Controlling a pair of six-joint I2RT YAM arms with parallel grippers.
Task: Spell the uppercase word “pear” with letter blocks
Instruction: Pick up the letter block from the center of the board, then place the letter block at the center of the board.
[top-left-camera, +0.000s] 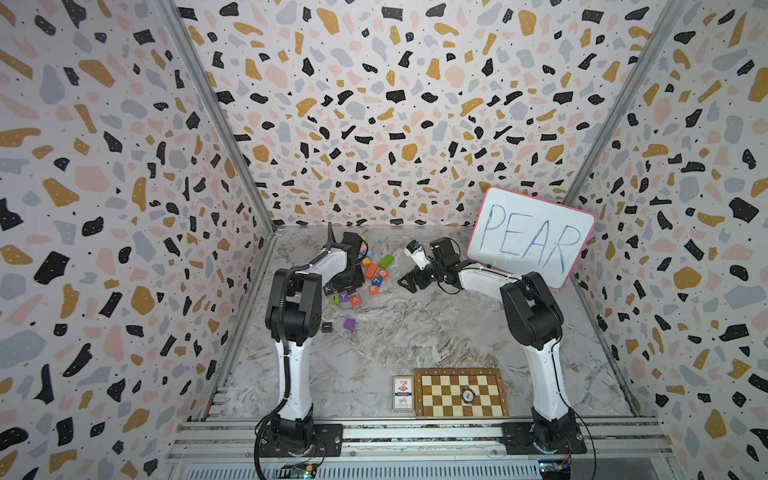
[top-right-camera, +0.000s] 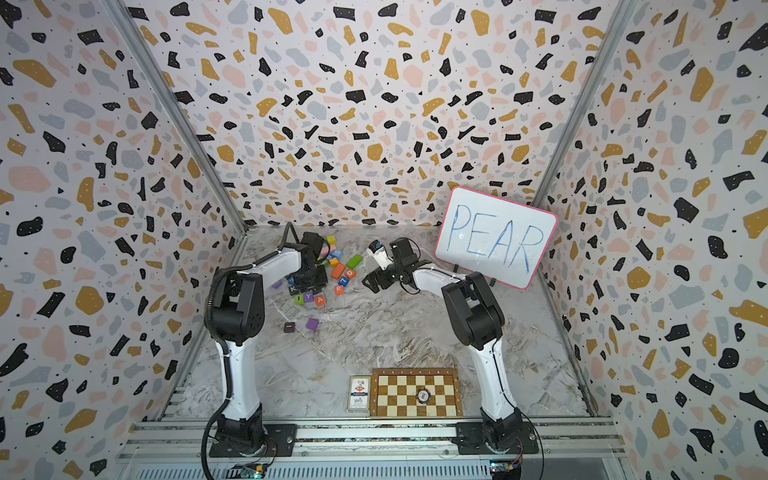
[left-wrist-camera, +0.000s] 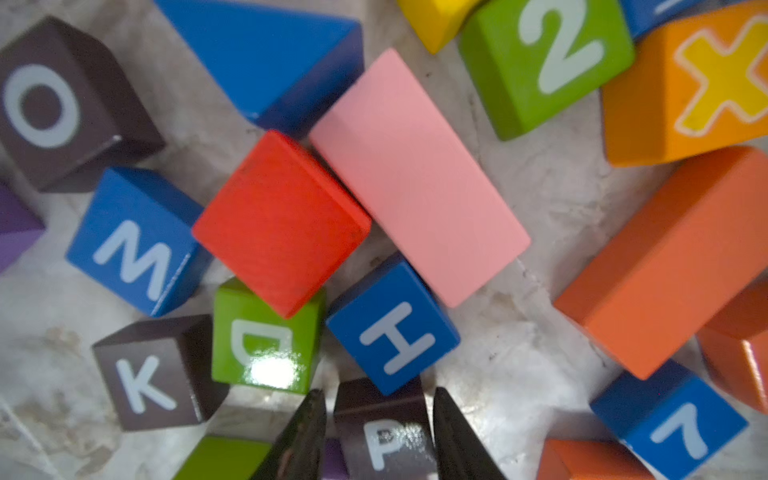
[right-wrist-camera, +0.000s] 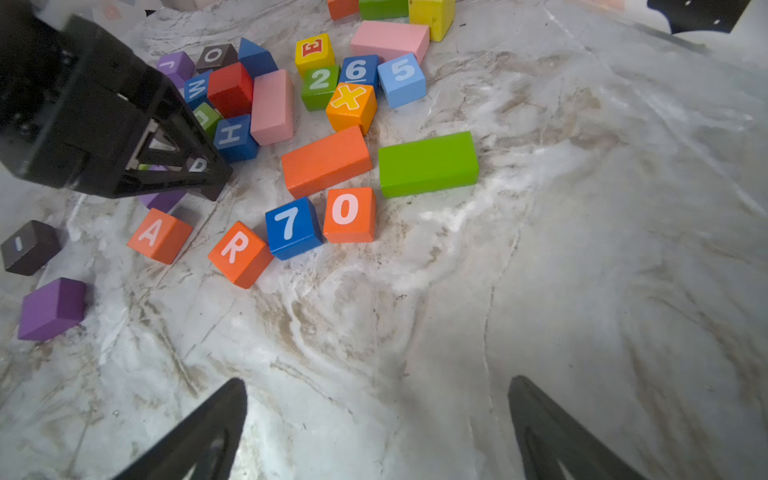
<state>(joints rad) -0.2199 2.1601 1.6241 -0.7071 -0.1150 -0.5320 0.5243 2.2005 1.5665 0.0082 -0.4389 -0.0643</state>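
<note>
One P block (left-wrist-camera: 384, 436) inside left gripper (left-wrist-camera: 379, 391)

1. My marble counter (top-left-camera: 415, 332) bears jumbled coloured blocks (top-left-camera: 370, 271), far left.
2. At their near fringe: the A block (right-wrist-camera: 159, 235), the R block (right-wrist-camera: 239, 253).
3. Nearer me, apart: a purple cube (top-left-camera: 349, 324), a dark cube (top-left-camera: 327, 327).
4. Near edge: a chessboard (top-left-camera: 436, 386), a card box (top-left-camera: 403, 392).

The dark P block (left-wrist-camera: 384, 436) sits letter up inside the pile (right-wrist-camera: 272, 108). The yellow E block (right-wrist-camera: 314, 52) is in its far part. The orange-red A (right-wrist-camera: 159, 235) and R (right-wrist-camera: 240, 254) blocks lie near each other, not touching, letters up.
</note>
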